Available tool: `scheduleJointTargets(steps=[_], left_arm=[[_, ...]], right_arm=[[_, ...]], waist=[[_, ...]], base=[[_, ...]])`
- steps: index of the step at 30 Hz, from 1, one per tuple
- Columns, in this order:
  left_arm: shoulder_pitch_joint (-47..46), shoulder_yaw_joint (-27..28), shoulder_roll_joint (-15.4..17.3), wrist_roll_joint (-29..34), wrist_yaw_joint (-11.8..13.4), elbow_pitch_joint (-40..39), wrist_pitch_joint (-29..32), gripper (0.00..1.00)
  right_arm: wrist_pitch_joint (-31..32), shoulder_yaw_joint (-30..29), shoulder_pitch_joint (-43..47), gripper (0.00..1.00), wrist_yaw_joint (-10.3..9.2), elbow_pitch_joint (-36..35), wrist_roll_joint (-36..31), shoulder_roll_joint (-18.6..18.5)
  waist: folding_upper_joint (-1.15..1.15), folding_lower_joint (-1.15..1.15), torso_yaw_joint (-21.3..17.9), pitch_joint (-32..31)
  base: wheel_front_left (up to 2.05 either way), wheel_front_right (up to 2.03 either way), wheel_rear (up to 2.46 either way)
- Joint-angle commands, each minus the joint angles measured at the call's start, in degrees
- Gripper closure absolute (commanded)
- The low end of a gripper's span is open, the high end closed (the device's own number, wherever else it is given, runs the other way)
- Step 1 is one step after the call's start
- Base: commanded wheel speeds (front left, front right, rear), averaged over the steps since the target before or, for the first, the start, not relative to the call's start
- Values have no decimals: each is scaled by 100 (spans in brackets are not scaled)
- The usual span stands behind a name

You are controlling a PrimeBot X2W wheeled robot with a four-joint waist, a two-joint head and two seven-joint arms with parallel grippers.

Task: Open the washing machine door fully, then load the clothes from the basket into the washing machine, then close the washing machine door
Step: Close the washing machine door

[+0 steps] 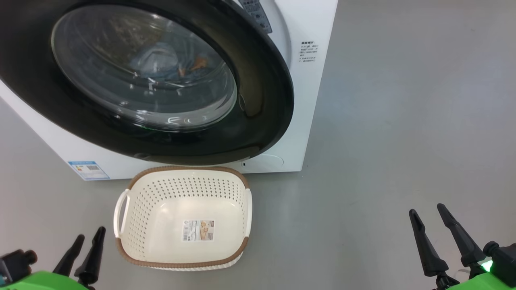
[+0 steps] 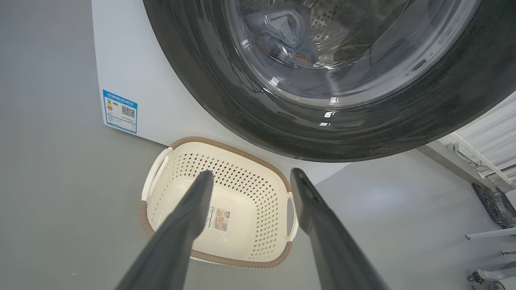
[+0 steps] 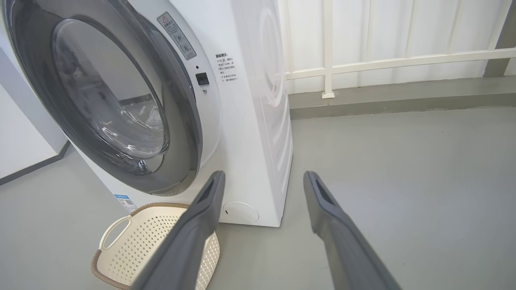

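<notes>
The washing machine fills the upper left of the head view. Its door, black rim and bulging glass, is swung nearly shut. In the right wrist view the door stands slightly off the front at its right edge. The clothes, light blue with orange-brown marks, lie in the drum behind the glass. The basket sits on the floor below the door, holding nothing but its label sticker. My left gripper is open, left of the basket. My right gripper is open over bare floor, far right.
A blue label sticker and a round flap sit low on the machine's front. A white railing runs along the wall behind the machine. Grey floor stretches to the right. Some equipment lies at the left wrist view's right edge.
</notes>
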Motion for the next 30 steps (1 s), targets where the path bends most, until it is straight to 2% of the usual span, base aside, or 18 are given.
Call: scheduleJointTargets(steps=[1,5,8,12,24,30], left_arm=[[-39,192,171,104,-18,25,-96,0],[56,573,-39,591,-18,208,-116,0],[243,1063,-275,998,-18,247,-117,0],[483,1656,-533,1784,-18,202,-118,0],[1068,3119,-1283,4030,-18,-436,-119,0],[1258,3511,-1569,4729,-18,-792,-119,0]], right_arm=[[-28,111,92,0,9,-112,66,-122],[-28,80,153,0,9,-115,86,-133],[-28,67,200,0,9,-117,104,-146],[-28,23,264,0,9,-120,129,-151],[-28,-39,315,0,9,-88,146,-143],[-28,-63,328,0,9,-83,144,-134]], waist=[[0,0,-14,-56],[0,0,-23,-134],[0,0,-31,-188],[0,0,-28,-228],[0,0,-64,-289],[0,0,-76,-293]], base=[[0,0,0],[0,0,0],[0,0,0],[0,0,0],[0,0,0],[0,0,0]])
